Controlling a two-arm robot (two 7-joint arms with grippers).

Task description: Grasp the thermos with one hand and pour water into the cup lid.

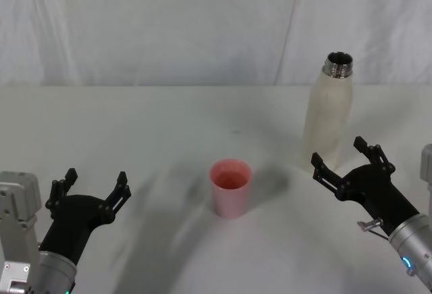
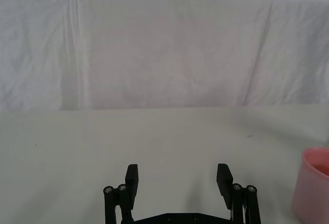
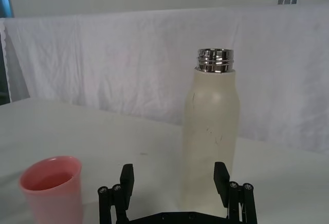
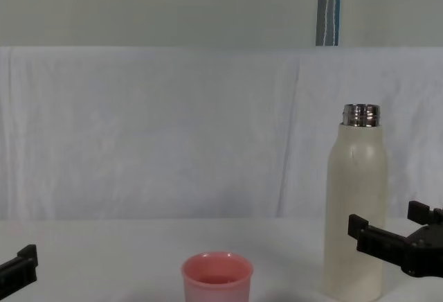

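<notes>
Thermos (image 1: 329, 117): tall, cream-white, matte, rounded shoulders, shiny threaded steel neck, uncapped; upright on white worktop (image 1: 135, 132), right side. Right claw (image 1: 345, 158) spread wide just before its base, apart. Cup lid (image 1: 231, 187): small pink tapered plastic, centre. Left claw (image 1: 93, 185) spread, well left.

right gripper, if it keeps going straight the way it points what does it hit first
Most likely the thermos: the right gripper has its jaws open just short of the bottle's lower body, which sits slightly toward one jaw.
</notes>
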